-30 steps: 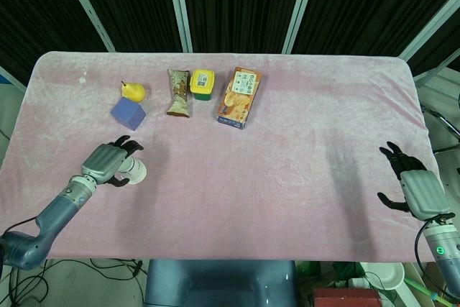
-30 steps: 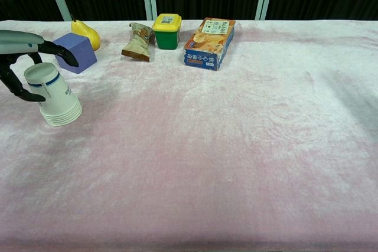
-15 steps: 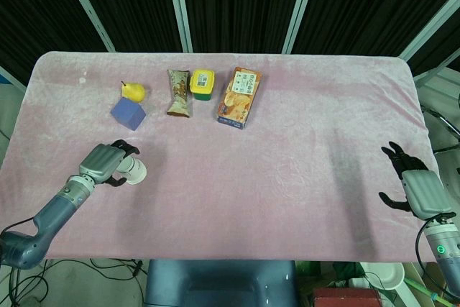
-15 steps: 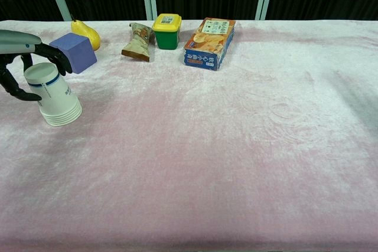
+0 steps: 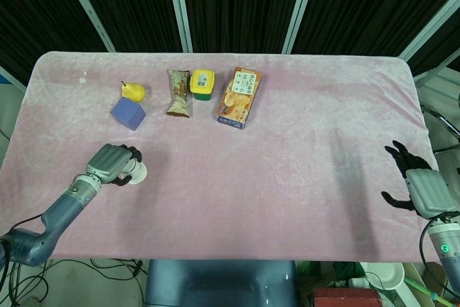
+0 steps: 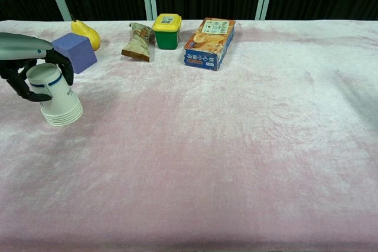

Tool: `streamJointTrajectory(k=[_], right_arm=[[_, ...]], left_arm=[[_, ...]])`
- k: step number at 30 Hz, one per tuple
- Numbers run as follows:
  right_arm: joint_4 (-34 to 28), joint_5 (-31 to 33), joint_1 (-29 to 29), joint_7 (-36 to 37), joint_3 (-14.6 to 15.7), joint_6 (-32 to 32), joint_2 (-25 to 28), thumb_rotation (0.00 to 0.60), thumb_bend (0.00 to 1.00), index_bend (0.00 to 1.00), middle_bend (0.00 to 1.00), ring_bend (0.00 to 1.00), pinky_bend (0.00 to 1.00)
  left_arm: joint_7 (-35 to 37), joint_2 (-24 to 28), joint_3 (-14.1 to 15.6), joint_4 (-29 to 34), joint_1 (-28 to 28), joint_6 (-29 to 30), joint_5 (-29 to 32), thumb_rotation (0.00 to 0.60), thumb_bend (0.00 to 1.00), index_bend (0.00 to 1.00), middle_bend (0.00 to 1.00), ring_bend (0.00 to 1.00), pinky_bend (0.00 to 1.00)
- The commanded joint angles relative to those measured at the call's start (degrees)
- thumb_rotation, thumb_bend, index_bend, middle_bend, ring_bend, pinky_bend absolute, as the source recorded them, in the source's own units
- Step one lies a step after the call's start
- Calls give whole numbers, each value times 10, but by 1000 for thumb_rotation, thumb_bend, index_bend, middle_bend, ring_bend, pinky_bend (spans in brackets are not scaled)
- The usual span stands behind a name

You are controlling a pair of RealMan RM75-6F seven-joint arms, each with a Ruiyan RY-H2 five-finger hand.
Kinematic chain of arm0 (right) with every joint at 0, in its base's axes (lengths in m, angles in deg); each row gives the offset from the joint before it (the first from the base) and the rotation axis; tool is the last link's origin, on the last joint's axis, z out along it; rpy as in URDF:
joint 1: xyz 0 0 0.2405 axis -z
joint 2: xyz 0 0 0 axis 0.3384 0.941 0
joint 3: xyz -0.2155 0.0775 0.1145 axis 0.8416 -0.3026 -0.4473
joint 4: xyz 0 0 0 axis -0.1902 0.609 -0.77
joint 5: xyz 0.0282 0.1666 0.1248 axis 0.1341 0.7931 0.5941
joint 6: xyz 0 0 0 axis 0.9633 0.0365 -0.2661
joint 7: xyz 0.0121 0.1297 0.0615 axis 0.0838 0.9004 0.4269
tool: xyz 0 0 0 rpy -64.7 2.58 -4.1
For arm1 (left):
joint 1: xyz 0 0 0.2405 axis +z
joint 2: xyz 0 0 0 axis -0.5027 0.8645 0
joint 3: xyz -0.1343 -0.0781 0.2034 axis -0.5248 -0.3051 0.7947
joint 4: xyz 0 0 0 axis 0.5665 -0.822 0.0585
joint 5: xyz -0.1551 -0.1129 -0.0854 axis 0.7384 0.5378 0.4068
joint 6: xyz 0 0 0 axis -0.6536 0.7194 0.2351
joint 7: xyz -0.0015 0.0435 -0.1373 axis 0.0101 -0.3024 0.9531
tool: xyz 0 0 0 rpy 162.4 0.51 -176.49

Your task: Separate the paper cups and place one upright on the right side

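With the left hand (image 6: 26, 57) fingers closed around the paper cups (image 6: 54, 95), a firm grip is needed before lifting; the right hand (image 5: 420, 186) is held open and empty.

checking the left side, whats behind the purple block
A yellow pear sits right behind the purple block, partly covered by it in the chest view. Whether the two touch cannot be told.

The whole pink surface (image 5: 302, 163) is seen from high overhead by the head view; it's viewed low and close by the chest view, with the orange box (image 5: 239, 97) shared.
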Motion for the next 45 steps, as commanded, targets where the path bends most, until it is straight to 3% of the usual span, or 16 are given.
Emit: streamJointTrajectory(k=[1,5,10,11,12,13,18,23,26,30,33,37,45], right_arm=[[-2,0,0,2,-1,0,3,600,158,115,0,151,175],[-6,2,-1,-3,-3,-2,9,600,158,115,0,151,175],[-18,1,-6,-14,-10,0,23,600,157,115,0,151,175],[-22,1,-9,-18,-13,-1,28,600,157,115,0,151,175],[-23,-2,-19,-18,-22,-2,33,600,157,115,0,151,175],[-24,-1,-26,-16,-27,-8,36,600,157,114,0,154,175],[-29,9,-49,-4,-39,-41,50,600,157,114,0,161,175],[-32,8,-64,23,-53,-47,57,600,157,115,0,161,175],[-33,1,-67,25,-56,-40,57,600,158,115,2,161,175],[-44,-22,-76,40,-64,-22,57,600,157,125,5,161,175],[-41,-31,-87,67,-77,-9,52,600,157,133,5,161,175],[-27,-39,-104,111,-95,8,33,600,157,141,6,161,175],[-25,-68,-135,148,-95,0,15,600,157,192,6,161,176]], left_arm=[[-1,4,0,3,0,0,10,600,506,488,516,367,678],[5,18,-5,14,1,2,19,600,513,518,543,399,698],[77,39,-34,40,7,3,20,600,513,522,543,406,699],[117,42,-50,49,12,6,19,600,513,523,543,409,698],[205,45,-94,75,20,12,47,600,513,520,542,409,697],[244,51,-106,88,21,-2,43,600,512,519,542,409,695],[322,30,-149,114,23,14,51,600,511,518,544,404,683],[442,-8,-218,158,24,30,91,600,511,533,547,404,672],[461,-16,-230,164,17,21,101,600,511,532,546,404,666],[478,-54,-251,141,-20,-2,138,600,511,534,546,404,656],[529,-72,-273,125,-34,-47,169,600,511,535,547,404,654],[595,-94,-299,101,-31,-89,158,600,511,534,546,402,652],[652,-128,-320,60,-31,-129,119,600,511,532,544,394,643]])
